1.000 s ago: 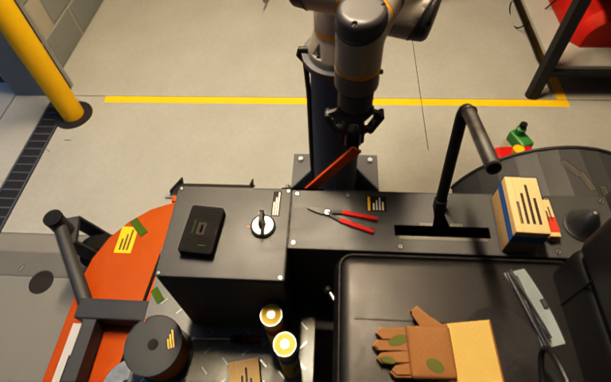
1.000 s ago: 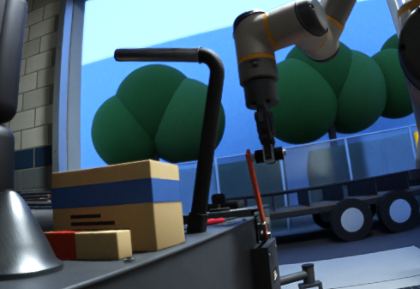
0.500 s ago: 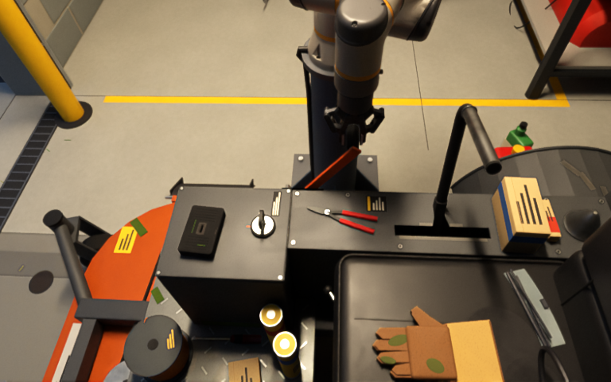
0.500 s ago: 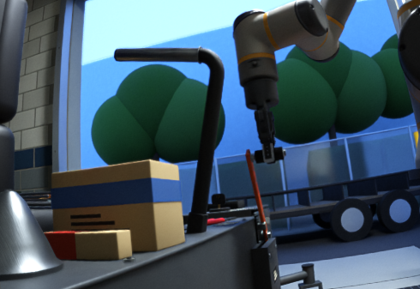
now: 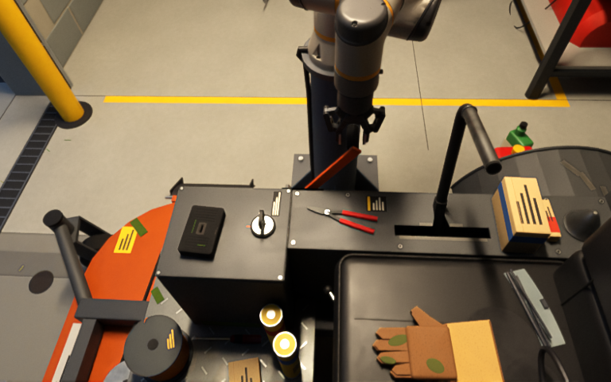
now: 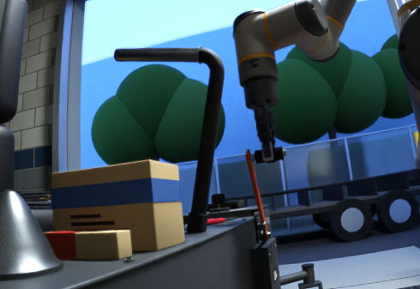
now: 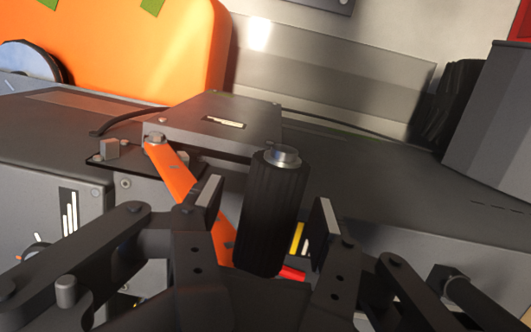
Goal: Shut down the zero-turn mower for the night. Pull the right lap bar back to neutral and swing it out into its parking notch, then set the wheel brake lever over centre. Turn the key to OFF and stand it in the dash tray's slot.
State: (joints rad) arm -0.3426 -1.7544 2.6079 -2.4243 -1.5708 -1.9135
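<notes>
The black ribbed grip of the wheel brake lever stands between my fingers, and its lower end is hidden behind my gripper's body. My gripper is open and holds nothing. The lever's orange-red bar slants up from its pivot at the console's far edge. The right lap bar rises from the slot on the console. The key sits in the ignition switch, left of red-handled pliers. The dash tray lies further left.
The seat pan fills the near right, with a work glove on it. A striped cardboard box sits on the console's right end. The orange deck, the left lap bar and two cans lie to the left.
</notes>
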